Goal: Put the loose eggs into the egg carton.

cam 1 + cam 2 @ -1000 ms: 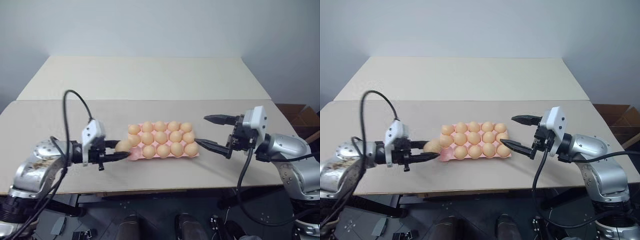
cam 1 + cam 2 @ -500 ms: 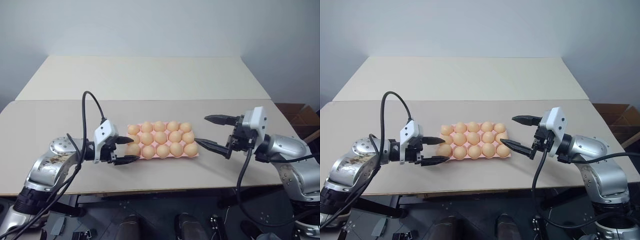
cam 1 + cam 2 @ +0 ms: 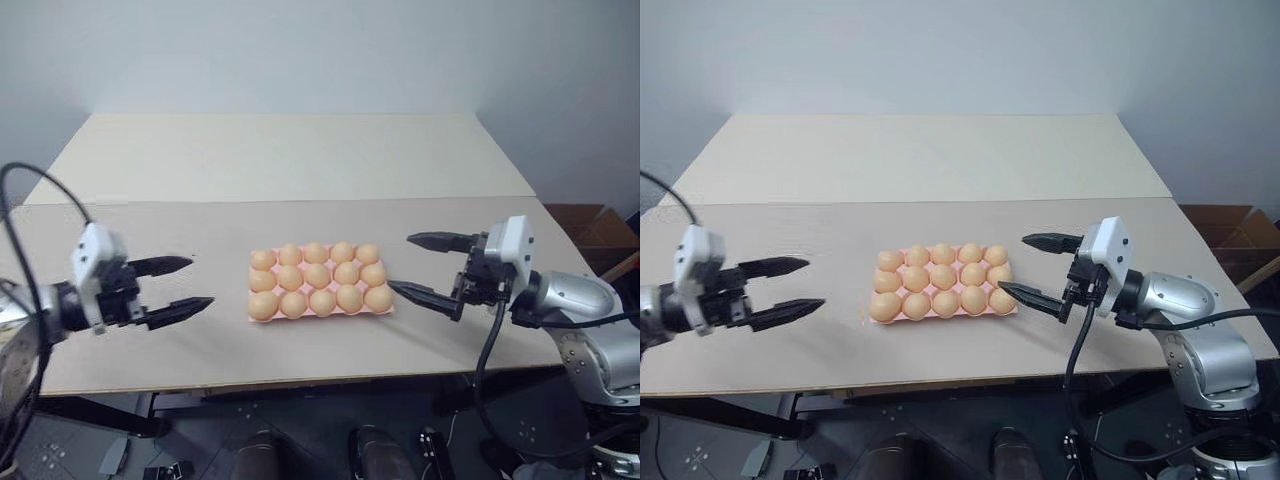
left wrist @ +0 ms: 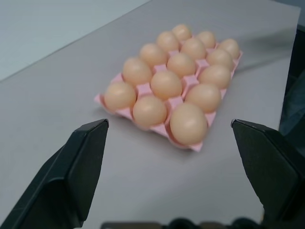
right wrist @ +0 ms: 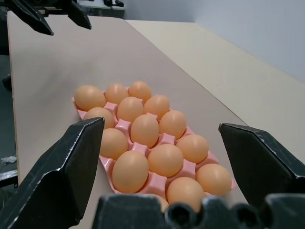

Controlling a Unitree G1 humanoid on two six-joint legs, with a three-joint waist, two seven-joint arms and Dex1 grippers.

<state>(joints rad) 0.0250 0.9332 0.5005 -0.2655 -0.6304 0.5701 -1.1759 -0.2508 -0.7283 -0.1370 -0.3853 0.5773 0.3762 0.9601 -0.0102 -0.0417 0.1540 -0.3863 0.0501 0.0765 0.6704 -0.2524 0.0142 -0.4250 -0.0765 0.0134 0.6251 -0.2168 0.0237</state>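
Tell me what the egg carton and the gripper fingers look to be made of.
Egg carton: likely moulded pulp or thin plastic, judging by its matte pink, soft-edged cups. Left gripper fingers: apparently hard black plastic or coated metal, given the flat facets and dull sheen. Right gripper fingers look alike.

Silver-grey rounded metal right arm (image 3: 1185, 300) with white box-shaped wrist housing (image 3: 1108, 252), looping black cable (image 3: 1080, 345) and two tapered black fingers (image 3: 1025, 296); left white wrist housing (image 3: 692, 262) apparently identical.
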